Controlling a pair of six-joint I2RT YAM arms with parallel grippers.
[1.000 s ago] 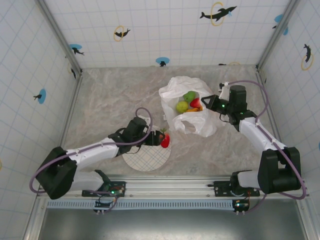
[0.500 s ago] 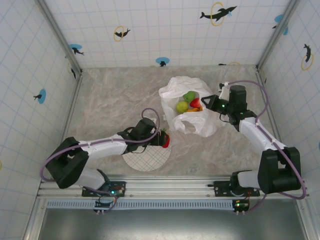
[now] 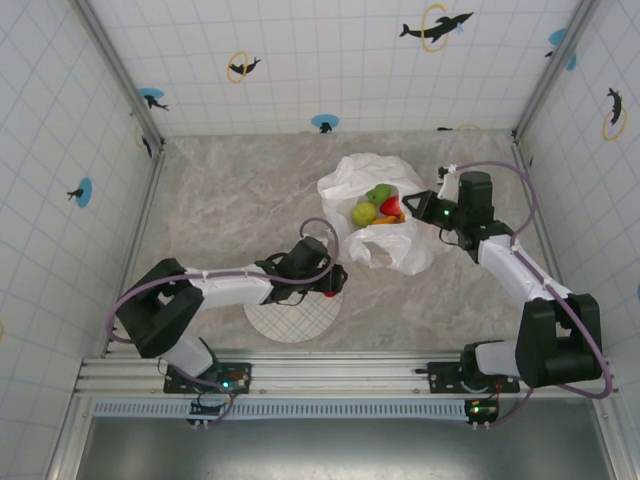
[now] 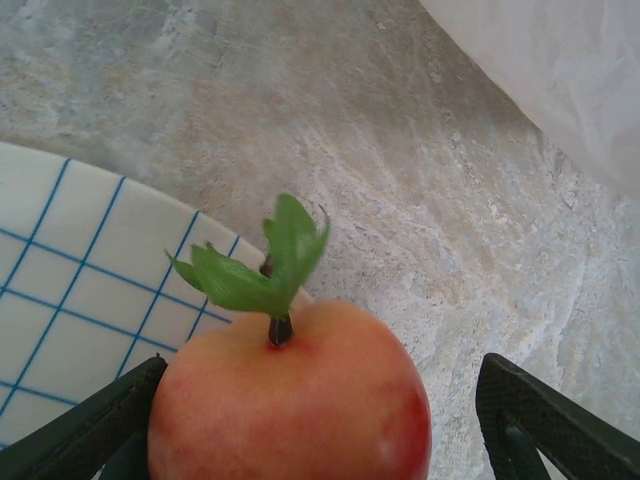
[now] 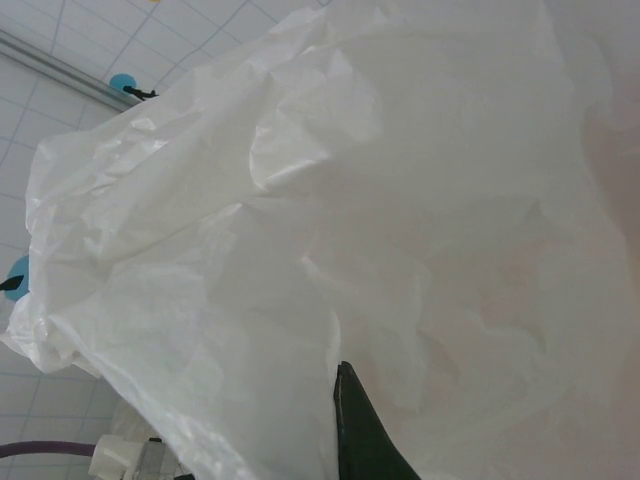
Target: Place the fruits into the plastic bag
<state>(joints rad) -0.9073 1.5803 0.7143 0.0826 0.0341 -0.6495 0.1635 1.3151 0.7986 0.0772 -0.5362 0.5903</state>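
A red apple (image 3: 329,284) with a green leaf stands on the upper right edge of the cream plate (image 3: 290,322). My left gripper (image 3: 326,279) is open around it. In the left wrist view the apple (image 4: 300,400) sits between the fingers (image 4: 545,420), against the left one and clear of the right one. The white plastic bag (image 3: 400,250) lies open beyond, with a green fruit (image 3: 365,212), a red strawberry (image 3: 390,206) and other fruits inside. My right gripper (image 3: 421,204) is shut on the bag's rim (image 5: 350,200) and holds it up.
The plate's blue-grid surface (image 4: 80,270) lies under and left of the apple. A fold of the bag (image 4: 570,70) hangs just ahead of the left gripper. Tiled walls enclose the marbled table (image 3: 230,200) on three sides.
My left gripper has slid to the right across the plate until its fingers flank the apple. The right arm and the bag have not moved.
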